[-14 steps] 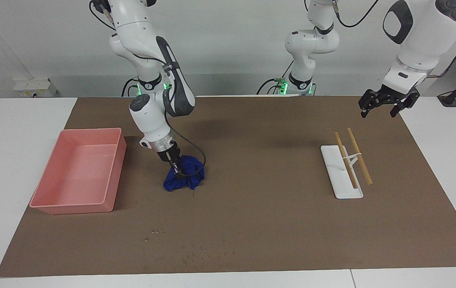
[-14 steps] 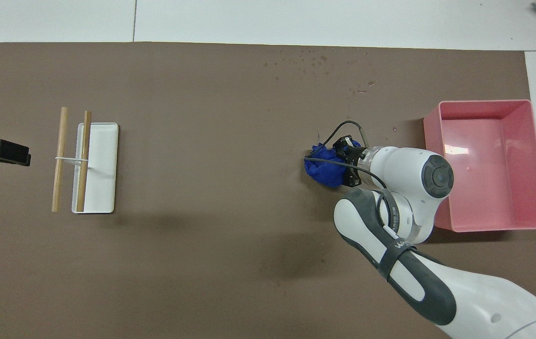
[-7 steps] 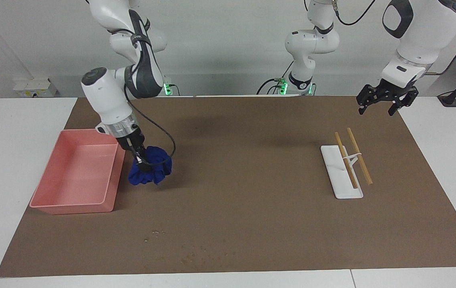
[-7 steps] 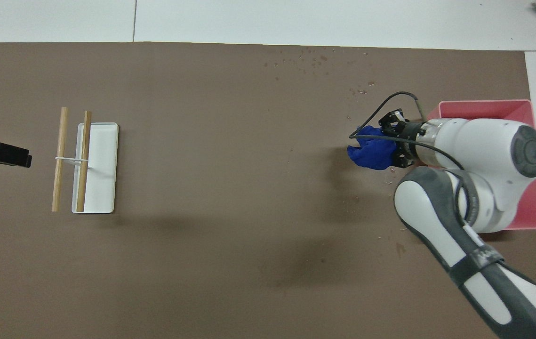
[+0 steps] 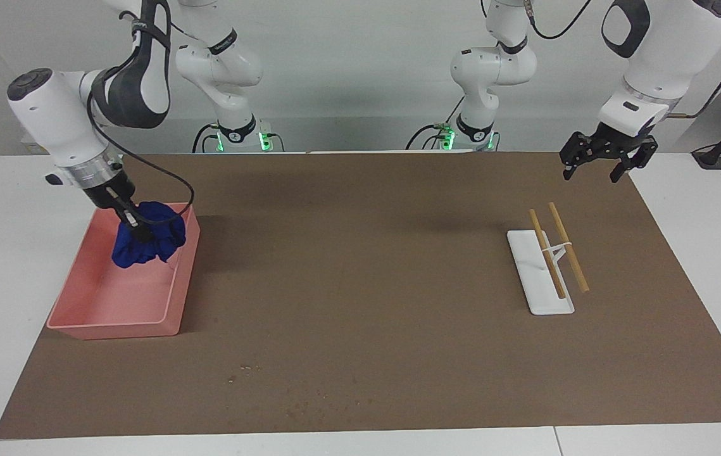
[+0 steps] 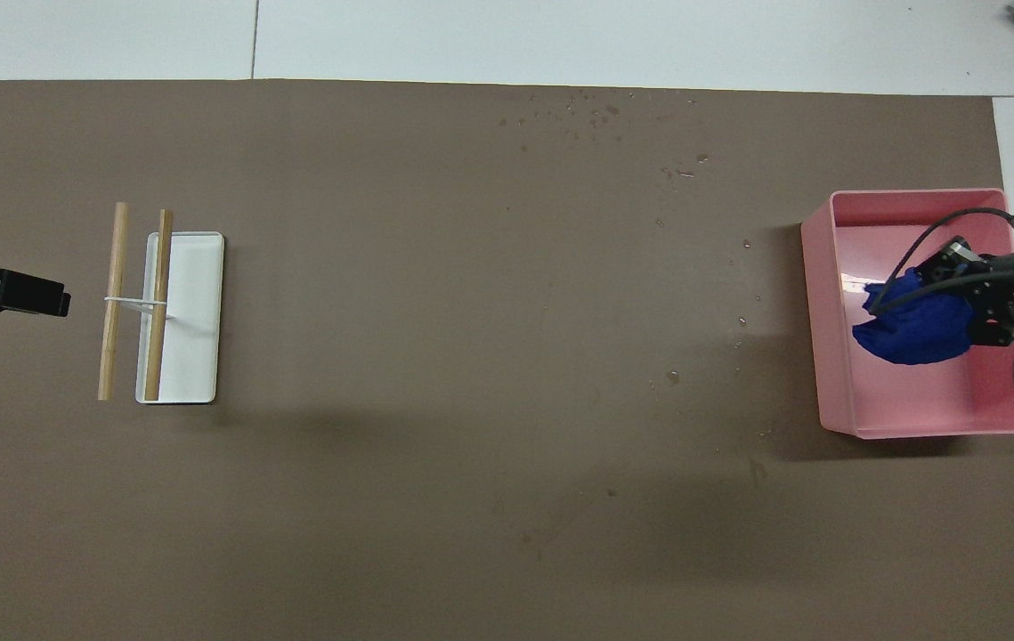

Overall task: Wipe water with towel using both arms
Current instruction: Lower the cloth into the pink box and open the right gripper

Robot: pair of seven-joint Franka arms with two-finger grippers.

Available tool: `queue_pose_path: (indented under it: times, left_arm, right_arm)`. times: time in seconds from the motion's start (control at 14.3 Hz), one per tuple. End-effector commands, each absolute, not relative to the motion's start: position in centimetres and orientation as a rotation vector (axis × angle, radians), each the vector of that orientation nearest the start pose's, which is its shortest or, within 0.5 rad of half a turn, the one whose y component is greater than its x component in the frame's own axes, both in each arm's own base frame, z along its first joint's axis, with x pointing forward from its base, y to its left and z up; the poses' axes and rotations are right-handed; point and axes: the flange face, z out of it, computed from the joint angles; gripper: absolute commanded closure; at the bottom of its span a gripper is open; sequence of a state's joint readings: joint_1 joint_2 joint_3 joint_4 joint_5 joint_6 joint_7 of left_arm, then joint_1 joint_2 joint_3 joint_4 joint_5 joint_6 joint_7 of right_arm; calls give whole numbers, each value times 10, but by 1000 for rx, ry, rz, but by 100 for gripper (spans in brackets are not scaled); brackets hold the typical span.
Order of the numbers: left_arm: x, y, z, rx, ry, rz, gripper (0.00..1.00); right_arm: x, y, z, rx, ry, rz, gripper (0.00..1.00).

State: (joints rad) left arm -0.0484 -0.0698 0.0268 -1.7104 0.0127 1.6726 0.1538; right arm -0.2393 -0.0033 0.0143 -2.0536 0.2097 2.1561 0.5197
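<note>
- The towel (image 5: 148,244) is gripped, bunched up, in the closed right end effector (image 5: 135,229) and is held over the pink bin (image 5: 170,303) at the right arm's end of the worktop (image 5: 398,354).
- The towel does not touch the bin's floor.
- Water (image 6: 591,116) is seen as scattered drops on the brown mat (image 6: 435,267), farther from the robots than the bin; more specks lie beside the bin.
- The wiping is judged unfinished, since drops remain.
- The left end effector (image 5: 601,161) waits, jaws spread and empty, above the mat's edge near the white tray (image 5: 528,278) with its two wooden sticks (image 5: 556,247).
</note>
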Motion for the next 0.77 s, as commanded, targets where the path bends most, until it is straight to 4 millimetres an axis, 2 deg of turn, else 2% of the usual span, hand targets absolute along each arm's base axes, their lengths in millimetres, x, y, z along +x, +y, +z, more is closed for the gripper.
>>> queue_pose_path:
  times: [0.0, 0.14, 0.21, 0.42, 0.49, 0.7]
  left_arm:
    - [533, -6, 607, -3128, 270, -48, 0]
    - [533, -7, 607, -3128, 272, -43, 0]
    - [533, -9, 607, -3127, 277, -48, 0]
    - [533, -9, 607, -3127, 280, -48, 0]
    - [533, -9, 607, -3127, 280, -43, 0]
    - [533, -9, 607, -3127, 280, -48, 0]
  right_arm:
    - [527, -150, 402, -2778, 1081, -33, 100]
    - [528, -158, 371, -2811, 1023, 7, 100]
    - [530, -174, 361, -2854, 973, -48, 100]
    - [531, -181, 346, -2892, 904, -60, 100]
    - [530, -181, 346, -2914, 827, -46, 1]
    - [535, -170, 353, -2946, 720, -61, 0]
